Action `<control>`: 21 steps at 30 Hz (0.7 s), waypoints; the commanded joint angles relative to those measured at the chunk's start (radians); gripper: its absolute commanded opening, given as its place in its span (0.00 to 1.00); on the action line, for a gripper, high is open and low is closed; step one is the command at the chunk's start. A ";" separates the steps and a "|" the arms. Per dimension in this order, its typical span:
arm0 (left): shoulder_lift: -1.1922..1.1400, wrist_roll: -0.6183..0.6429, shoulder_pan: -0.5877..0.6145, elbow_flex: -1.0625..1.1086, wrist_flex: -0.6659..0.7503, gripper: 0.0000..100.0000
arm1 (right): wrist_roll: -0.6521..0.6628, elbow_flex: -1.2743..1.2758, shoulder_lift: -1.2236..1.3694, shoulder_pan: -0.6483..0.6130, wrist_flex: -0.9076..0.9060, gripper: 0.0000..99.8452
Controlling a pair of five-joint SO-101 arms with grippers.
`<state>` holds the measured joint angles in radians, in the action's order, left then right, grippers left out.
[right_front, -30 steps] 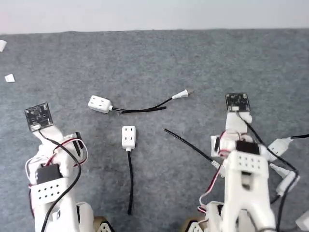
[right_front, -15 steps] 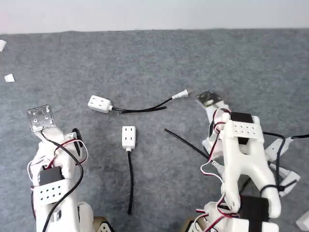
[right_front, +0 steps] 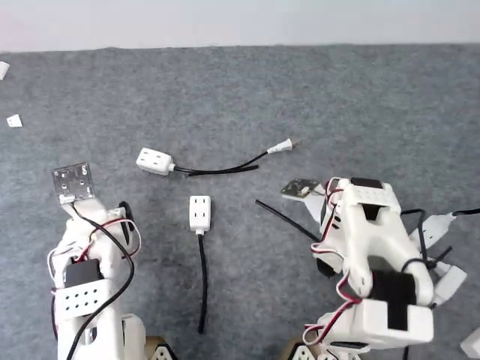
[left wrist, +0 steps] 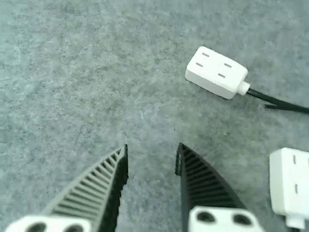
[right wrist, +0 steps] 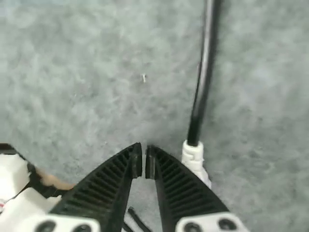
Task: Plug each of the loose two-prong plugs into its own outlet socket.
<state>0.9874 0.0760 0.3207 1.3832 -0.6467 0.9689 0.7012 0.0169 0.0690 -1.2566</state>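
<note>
Two white outlet sockets lie on the grey carpet: one (right_front: 154,161) at mid-left, its black cord overlapping that of a loose two-prong plug (right_front: 283,146), and one (right_front: 199,212) nearer me with a cord trailing toward the front. A second black cord (right_front: 289,222) runs under the right arm. My right gripper (right wrist: 144,153) is shut on nothing, low over the carpet, with that cord's white plug (right wrist: 195,157) lying just beside one finger. My left gripper (left wrist: 150,153) hovers open over bare carpet, short of the first socket (left wrist: 217,72); the second socket (left wrist: 290,186) lies off to one side.
White connectors and wires (right_front: 435,225) lie at the right edge beside the right arm. Small white scraps (right_front: 14,120) sit at the far left. The carpet ends at a pale wall (right_front: 240,22) at the back.
The right arm has swung left and folded down over the cord near its base. The left arm's wrist has shifted slightly right.
</note>
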 commanded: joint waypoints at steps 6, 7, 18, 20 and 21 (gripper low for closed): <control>0.017 -0.028 -0.009 -0.012 0.029 0.15 | 0.023 -0.089 0.019 0.168 0.073 0.01; 0.017 -0.028 -0.009 -0.012 0.029 0.15 | 0.023 -0.091 0.018 0.182 0.082 0.01; 0.017 -0.023 -0.044 -0.004 0.029 0.15 | -0.066 -0.123 0.007 0.160 0.085 0.01; 0.021 -0.026 -0.061 0.010 0.051 0.15 | -0.112 -0.144 0.007 0.142 0.087 0.01; 0.018 -0.026 -0.063 0.019 0.074 0.15 | -0.130 -0.160 0.007 0.127 0.084 0.01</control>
<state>0.9889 0.0575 0.2839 1.3940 -0.6452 0.8968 0.6153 0.0353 0.2302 -1.1784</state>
